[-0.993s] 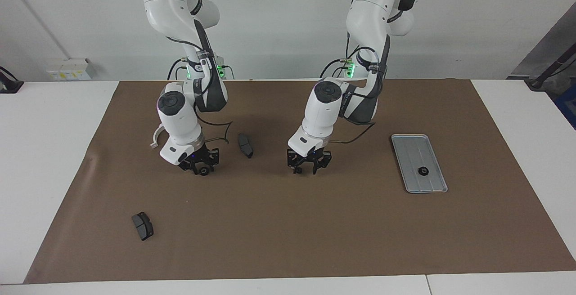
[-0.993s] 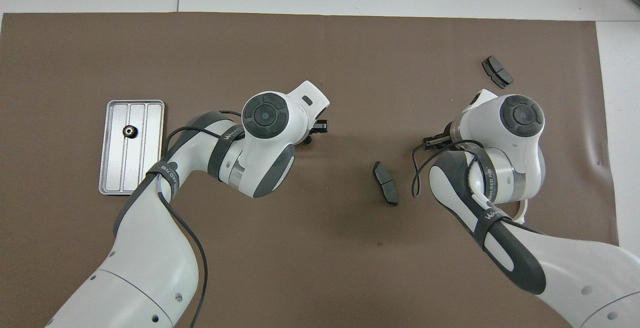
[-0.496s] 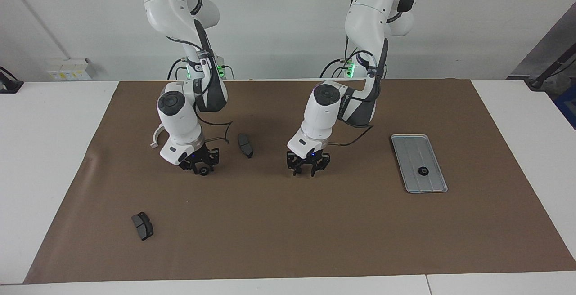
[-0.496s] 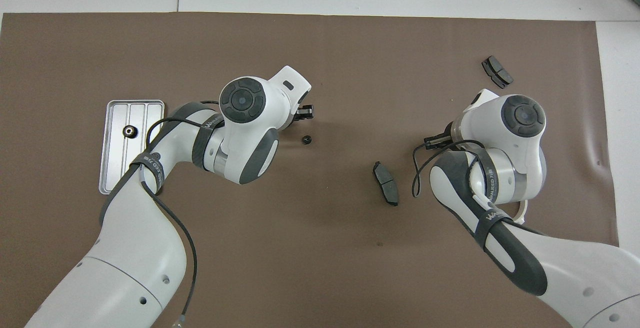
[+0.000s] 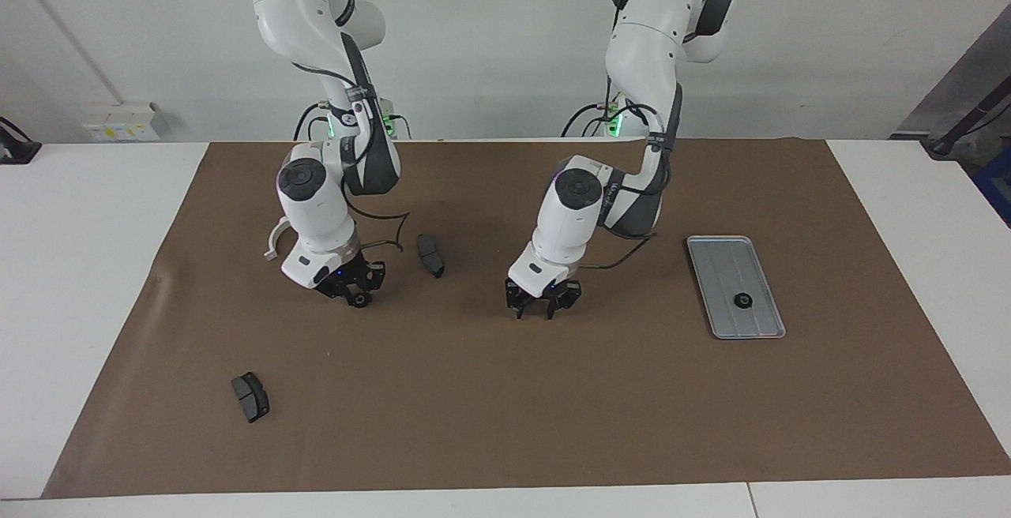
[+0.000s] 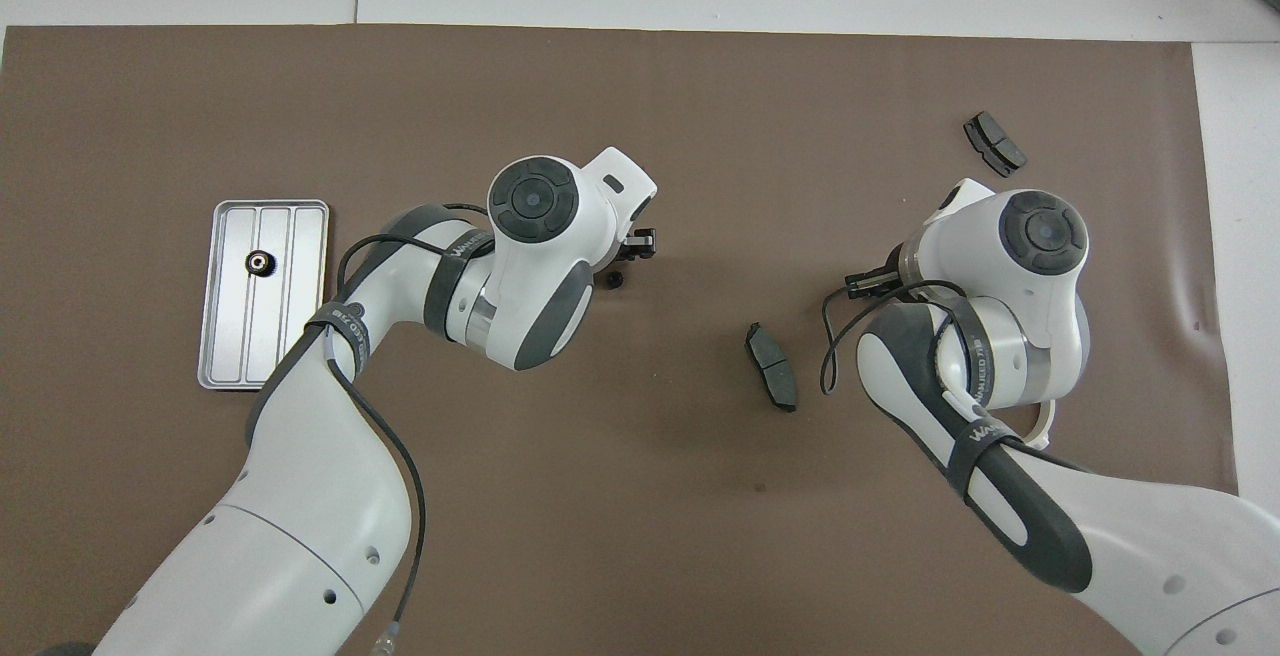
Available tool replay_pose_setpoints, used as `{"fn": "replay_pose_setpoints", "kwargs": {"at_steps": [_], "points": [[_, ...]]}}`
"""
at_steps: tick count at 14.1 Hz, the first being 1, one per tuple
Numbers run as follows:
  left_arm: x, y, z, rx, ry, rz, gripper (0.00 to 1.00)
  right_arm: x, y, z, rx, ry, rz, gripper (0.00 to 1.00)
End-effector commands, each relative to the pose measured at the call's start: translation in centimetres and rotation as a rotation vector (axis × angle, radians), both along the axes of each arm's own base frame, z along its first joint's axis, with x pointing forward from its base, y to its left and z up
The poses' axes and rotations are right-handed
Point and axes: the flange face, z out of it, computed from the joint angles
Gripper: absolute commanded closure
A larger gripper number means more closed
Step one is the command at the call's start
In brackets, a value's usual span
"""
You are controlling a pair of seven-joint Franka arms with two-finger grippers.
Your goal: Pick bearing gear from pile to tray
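Note:
The silver tray lies toward the left arm's end of the mat and holds one black gear. Both show in the overhead view too, the tray and the gear. My left gripper is open and points down, low over mid-mat. A loose black gear lies on the mat just beside the left gripper. My right gripper hangs low over the mat at the right arm's end, and a small round black part shows at its lower end. The right wrist mostly hides the right gripper from overhead.
One dark brake pad lies between the two grippers and also shows from overhead. Another brake pad lies farther from the robots at the right arm's end. A white curved bracket is fixed to the right wrist.
My left gripper swung a little toward the tray, came back, and dropped lower by the loose gear. My right gripper has barely moved.

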Motion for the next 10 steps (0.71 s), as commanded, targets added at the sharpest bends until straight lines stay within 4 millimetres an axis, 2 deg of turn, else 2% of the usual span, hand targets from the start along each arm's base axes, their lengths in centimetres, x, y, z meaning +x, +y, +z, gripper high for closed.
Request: {"fn": "replay_pose_setpoints", "kwargs": {"at_steps": [1, 3, 10], "points": [[-0.74, -0.62, 0.50, 0.027, 0.052, 0.009, 0.37, -0.55, 0.15, 0.49, 0.020, -0.002, -0.023, 1.00], [-1.46, -1.19, 0.58, 0.041, 0.070, 0.004, 0.38, -0.53, 0.15, 0.50, 0.020, -0.003, -0.023, 1.00], [-1.59, -0.88, 0.38, 0.054, 0.081, 0.005, 0.47, -0.49, 0.16, 0.56, 0.020, -0.005, -0.023, 1.00]]}}
